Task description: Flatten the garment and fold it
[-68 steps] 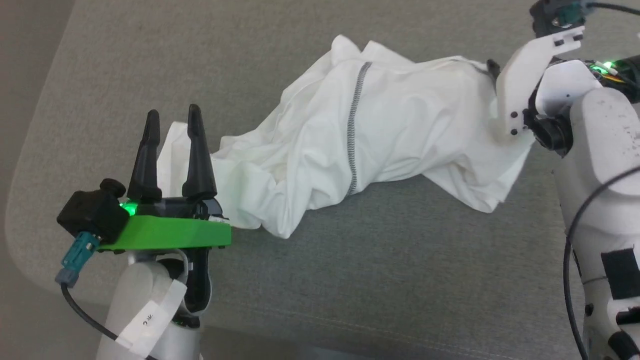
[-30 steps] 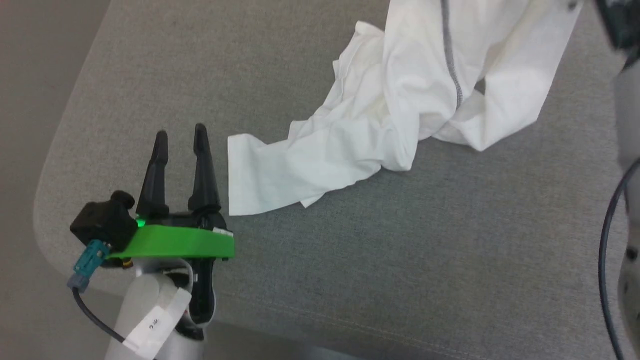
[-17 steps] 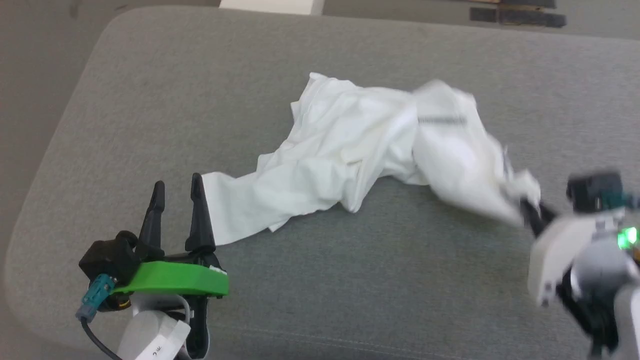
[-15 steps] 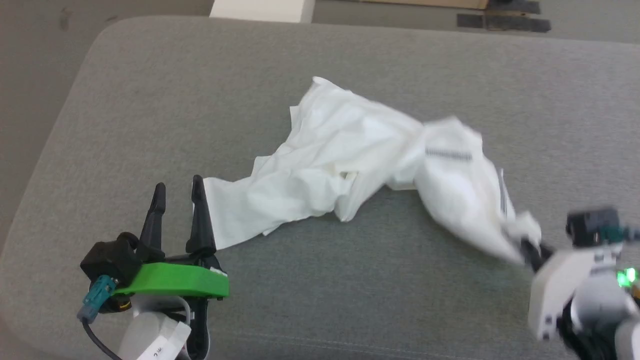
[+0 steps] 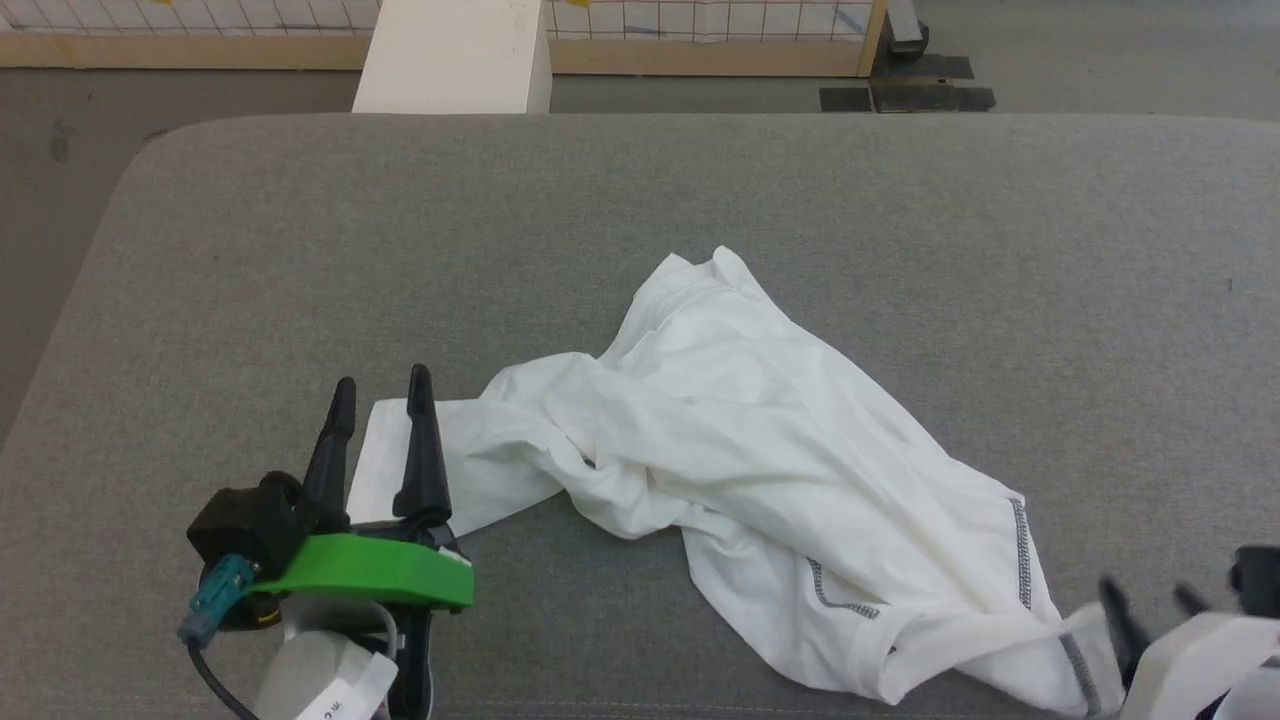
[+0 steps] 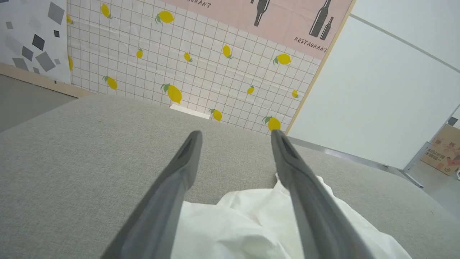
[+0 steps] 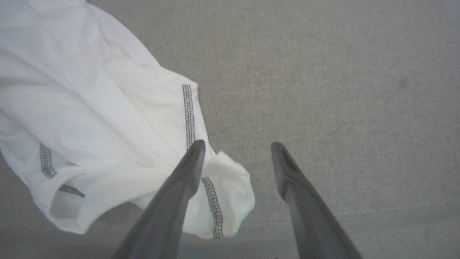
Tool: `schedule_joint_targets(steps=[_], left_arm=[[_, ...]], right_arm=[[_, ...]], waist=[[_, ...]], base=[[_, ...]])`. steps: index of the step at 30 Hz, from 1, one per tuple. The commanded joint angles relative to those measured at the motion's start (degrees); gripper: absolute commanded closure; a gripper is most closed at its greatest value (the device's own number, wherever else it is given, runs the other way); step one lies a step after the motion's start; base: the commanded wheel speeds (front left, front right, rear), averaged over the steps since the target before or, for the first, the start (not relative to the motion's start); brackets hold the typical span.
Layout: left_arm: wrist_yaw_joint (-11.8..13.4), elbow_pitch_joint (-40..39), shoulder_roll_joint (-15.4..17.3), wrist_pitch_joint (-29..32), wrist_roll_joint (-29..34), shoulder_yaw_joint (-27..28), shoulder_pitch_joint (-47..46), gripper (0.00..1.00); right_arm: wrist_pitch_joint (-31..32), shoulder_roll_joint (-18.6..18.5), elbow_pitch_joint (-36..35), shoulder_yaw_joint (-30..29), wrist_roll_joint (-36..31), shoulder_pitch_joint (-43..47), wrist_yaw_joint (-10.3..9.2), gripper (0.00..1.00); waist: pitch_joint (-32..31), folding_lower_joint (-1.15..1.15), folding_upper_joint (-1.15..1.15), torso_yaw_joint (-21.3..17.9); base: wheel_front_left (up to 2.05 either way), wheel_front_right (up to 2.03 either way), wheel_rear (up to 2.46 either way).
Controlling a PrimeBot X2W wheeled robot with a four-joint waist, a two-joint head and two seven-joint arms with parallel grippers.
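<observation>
The left gripper (image 5: pixel 382 380) sits low on the left, fingers up and wide apart, above one end of the shirt (image 5: pixel 760 440). The right gripper (image 5: pixel 1148 597), low on the right, is open too and holds nothing, just beside the other end. The shirt lies crumpled on the grey table (image 5: pixel 900 200).

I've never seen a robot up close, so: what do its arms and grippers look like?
The left gripper has two long, tapering dark fingers on a bright green plate, beside a black block with a teal plug and a black cable. Its pale forearm wears a white tag. The right gripper has similar dark fingers on a white plate.
</observation>
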Motion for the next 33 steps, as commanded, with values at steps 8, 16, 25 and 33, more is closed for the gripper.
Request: schedule_joint_targets(steps=[8, 16, 25, 33], left_arm=[[0.0, 0.3, -0.1, -0.2, -0.2, -0.8, 0.6, 0.0], [-0.1, -0.5, -0.1, -0.2, -0.7, -1.1, -1.4, 0.0], [0.0, -1.6, -0.1, -0.2, -2.1, -2.8, -5.1, 0.0], [0.5, -1.9, -0.1, -0.2, -4.0, -4.2, -7.3, 0.0]], right_arm=[[-17.1, 0.1, -0.6, 7.2, -0.2, -8.6, -0.09, 0.0], [-15.7, -0.6, 12.4, 16.2, -2.4, -24.3, -0.09, 0.0], [-8.0, -0.5, 34.3, 16.8, -1.9, -43.4, -0.09, 0.0], [3.7, -2.1, 47.8, 18.8, -3.4, -53.3, -0.09, 0.0]], waist=[[0.2, 0.01, 0.0, 1.9], [3.8, 0.01, 0.0, 5.1], [10.2, 0.01, 0.0, 10.0], [14.4, 0.01, 0.0, 13.6]], base=[[0.0, 0.0, 0.0], [0.0, 0.0, 0.0], [0.0, 0.0, 0.0], [0.0, 0.0, 0.0]])
